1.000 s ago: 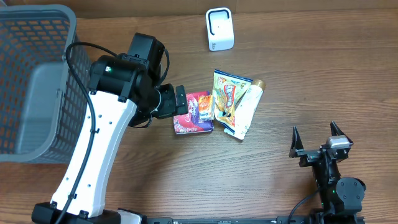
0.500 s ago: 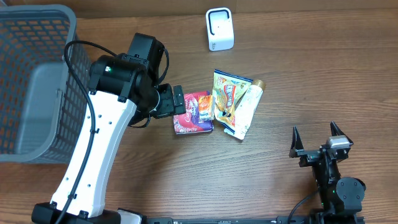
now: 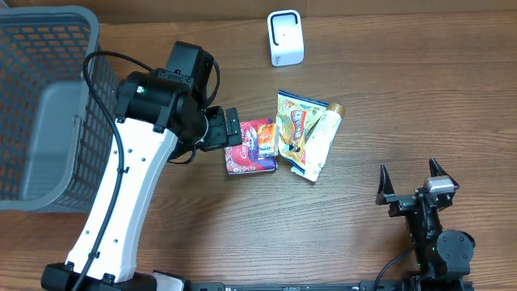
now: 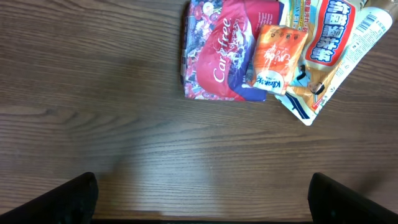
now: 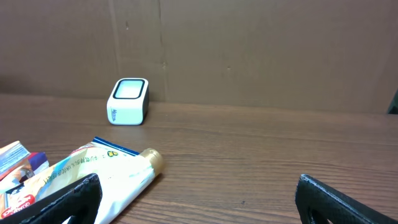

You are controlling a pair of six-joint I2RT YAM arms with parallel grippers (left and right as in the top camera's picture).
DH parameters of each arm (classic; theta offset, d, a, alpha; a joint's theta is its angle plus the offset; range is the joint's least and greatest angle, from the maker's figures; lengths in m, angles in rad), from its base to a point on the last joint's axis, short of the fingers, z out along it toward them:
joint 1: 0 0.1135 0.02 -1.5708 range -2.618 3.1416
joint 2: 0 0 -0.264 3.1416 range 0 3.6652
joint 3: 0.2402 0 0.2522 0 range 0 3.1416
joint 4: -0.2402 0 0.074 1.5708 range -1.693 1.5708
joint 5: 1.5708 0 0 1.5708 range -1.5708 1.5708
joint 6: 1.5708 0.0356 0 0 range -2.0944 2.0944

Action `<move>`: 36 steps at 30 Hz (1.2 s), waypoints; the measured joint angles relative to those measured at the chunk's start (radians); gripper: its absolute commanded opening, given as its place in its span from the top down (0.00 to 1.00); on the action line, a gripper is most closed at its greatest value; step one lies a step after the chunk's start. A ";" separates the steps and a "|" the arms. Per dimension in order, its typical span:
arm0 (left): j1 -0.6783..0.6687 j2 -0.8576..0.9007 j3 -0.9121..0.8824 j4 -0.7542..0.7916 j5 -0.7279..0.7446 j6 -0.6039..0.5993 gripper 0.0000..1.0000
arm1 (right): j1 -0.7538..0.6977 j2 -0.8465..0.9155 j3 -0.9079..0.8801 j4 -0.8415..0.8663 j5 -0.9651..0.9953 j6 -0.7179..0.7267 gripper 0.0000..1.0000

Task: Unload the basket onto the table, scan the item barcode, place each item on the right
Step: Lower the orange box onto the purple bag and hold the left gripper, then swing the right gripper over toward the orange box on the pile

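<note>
Starting at the left, I am looking at the grey mesh basket sitting at the table's left edge, and I am seeing nothing lying inside it. Next along, the left gripper is hanging over the wood with its fingers spread wide apart and nothing between them; in its wrist view the two dark fingertips are framing bare table. The items are lying just past those fingertips, to the right in the overhead view: first the red pouch, flat on the table, with a small orange packet resting on its right side. Touching that are a yellow snack bag and a white tube, whose long axis is running diagonally, gold cap pointing away and to the right. The white scanner is standing well apart beyond the pile, near the table's far edge. Far right, the right gripper is parked near my side of the table, fingers also apart and empty. The left arm is clearly the nearer one — I am judging the red pouch as its natural first pick, needing only a short reach forward and down before carrying it up to the scanner
</note>
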 measured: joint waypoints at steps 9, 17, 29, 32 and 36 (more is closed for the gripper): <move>0.000 0.000 0.000 0.000 -0.003 0.000 0.00 | 0.000 0.000 0.000 -0.001 0.000 0.000 0.00; 0.000 0.000 0.000 0.000 -0.003 0.000 0.00 | 0.000 0.000 0.000 0.000 0.000 0.000 0.00; 0.000 0.000 0.000 0.000 -0.003 0.000 0.00 | 0.000 0.000 0.000 0.000 0.007 0.000 0.00; 0.000 0.000 0.000 0.000 -0.003 0.000 0.00 | 0.000 0.001 0.000 0.063 -0.005 0.006 0.00; 0.000 0.000 0.000 0.000 -0.003 0.000 0.00 | 0.000 0.000 0.000 0.241 -0.202 0.086 0.00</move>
